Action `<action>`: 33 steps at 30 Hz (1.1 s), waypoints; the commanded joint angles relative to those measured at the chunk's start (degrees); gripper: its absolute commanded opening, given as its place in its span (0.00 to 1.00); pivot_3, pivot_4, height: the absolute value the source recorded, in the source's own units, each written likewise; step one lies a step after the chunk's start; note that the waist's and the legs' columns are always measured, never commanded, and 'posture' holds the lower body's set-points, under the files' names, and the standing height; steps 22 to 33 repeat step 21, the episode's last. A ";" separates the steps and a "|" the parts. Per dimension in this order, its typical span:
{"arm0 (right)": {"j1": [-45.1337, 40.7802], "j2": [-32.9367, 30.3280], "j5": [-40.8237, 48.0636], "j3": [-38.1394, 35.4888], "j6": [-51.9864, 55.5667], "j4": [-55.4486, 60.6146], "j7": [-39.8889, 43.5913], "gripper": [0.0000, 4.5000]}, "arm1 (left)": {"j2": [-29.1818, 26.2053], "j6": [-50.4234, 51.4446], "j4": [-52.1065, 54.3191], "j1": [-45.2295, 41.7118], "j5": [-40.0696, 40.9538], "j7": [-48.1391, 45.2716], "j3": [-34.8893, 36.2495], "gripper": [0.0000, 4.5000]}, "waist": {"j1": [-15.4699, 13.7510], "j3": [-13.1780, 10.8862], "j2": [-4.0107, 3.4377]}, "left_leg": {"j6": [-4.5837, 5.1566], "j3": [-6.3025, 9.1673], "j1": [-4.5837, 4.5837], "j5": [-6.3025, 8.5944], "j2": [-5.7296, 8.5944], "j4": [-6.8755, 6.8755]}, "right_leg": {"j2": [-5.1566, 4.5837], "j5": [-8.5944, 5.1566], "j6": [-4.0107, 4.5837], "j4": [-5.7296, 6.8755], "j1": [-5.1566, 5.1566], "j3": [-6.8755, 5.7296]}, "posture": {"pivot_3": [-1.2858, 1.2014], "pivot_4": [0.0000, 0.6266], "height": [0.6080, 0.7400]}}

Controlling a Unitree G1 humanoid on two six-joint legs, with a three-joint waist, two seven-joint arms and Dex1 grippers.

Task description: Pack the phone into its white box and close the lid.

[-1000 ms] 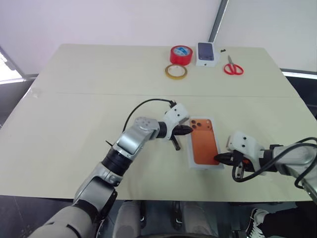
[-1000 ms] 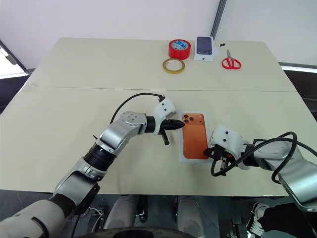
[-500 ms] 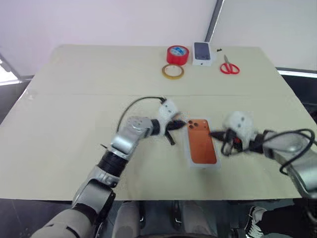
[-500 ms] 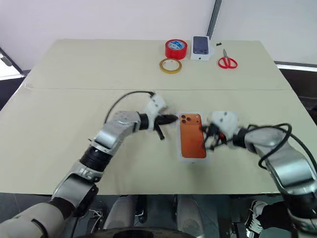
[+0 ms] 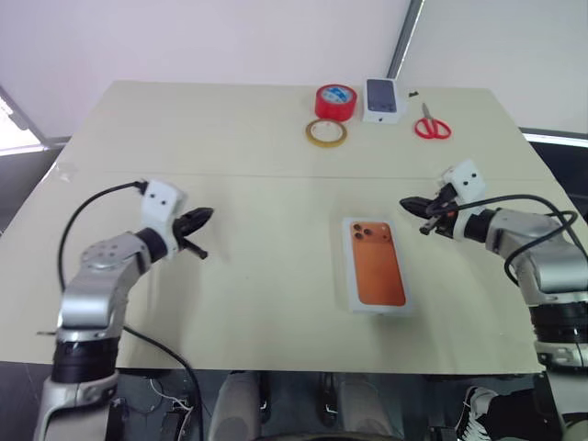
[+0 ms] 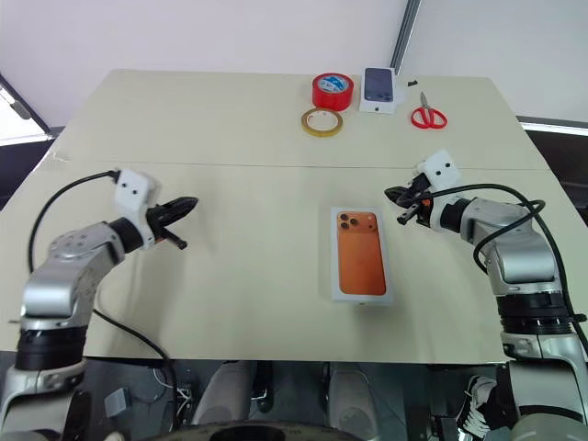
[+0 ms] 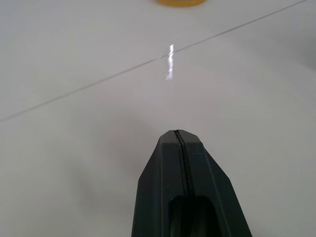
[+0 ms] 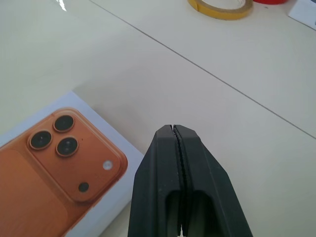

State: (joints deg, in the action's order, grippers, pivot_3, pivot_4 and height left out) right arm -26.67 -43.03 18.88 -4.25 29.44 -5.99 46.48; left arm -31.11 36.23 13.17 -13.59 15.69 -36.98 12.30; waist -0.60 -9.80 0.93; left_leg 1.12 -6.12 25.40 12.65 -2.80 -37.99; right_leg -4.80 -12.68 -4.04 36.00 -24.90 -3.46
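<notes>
A: Nearest item noted?
B: The lid (image 5: 374, 274), orange phone picture up, is seated flat on the tabletop (image 5: 230, 138), centre-near. The white box and the phone are hidden beneath it; contents cannot be told.
A: Jaws?
B: Left gripper (image 5: 204, 217) is held off to the left, jaws pressed shut, empty. Right gripper (image 5: 410, 204) is held right of the lid, jaws shut, empty.
A: Far edge?
B: Yellow tape ring (image 5: 326, 132), red tape roll (image 5: 335, 101), small white box (image 5: 383, 99), red scissors (image 5: 431, 124) are logged.
</notes>
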 commanded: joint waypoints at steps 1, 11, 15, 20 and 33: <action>-1.21 0.38 0.55 -1.96 -3.44 -1.92 1.72 0.01 | -0.80 0.25 3.95 3.00 1.48 1.49 3.05 0.00 | -0.12 0.00 0.00 | 0.00 0.00 0.00 0.00 0.01 0.00 | -0.02 0.00 0.00 -0.01 0.01 -0.01 | 0.52 0.24 1.00; -4.27 2.03 1.02 0.06 -5.54 -4.94 7.32 0.01 | -0.38 -0.33 5.61 6.24 2.85 5.06 3.96 0.00 | 0.12 0.00 0.00 | -0.02 -0.05 0.00 0.01 0.00 0.02 | -0.07 0.00 0.01 0.00 -0.05 -0.01 | 0.52 0.24 1.00; -7.13 3.35 -0.77 0.89 -7.85 -9.11 7.20 0.01 | 0.15 -0.27 6.00 5.86 3.57 7.07 4.84 0.00 | 0.27 0.00 -0.01 | -0.02 -0.06 0.00 0.01 -0.02 0.02 | -0.06 0.00 0.01 0.01 -0.07 -0.01 | 0.52 0.24 1.00; -7.94 4.05 -1.16 0.91 -8.63 -9.75 7.20 0.01 | 0.17 -0.36 7.28 7.82 4.62 8.03 5.64 0.00 | 0.18 0.00 -0.01 | -0.02 -0.09 0.02 0.01 0.00 0.03 | -0.12 0.00 0.01 0.01 -0.09 -0.01 | 0.52 0.24 1.00; -7.70 3.93 -1.11 0.76 -8.56 -9.39 7.25 0.01 | 0.16 -0.12 7.80 8.30 4.86 8.22 5.84 0.00 | 0.18 0.00 -0.01 | -0.03 -0.09 0.02 0.02 0.00 0.03 | -0.13 0.00 0.01 0.00 -0.09 -0.01 | 0.52 0.24 1.00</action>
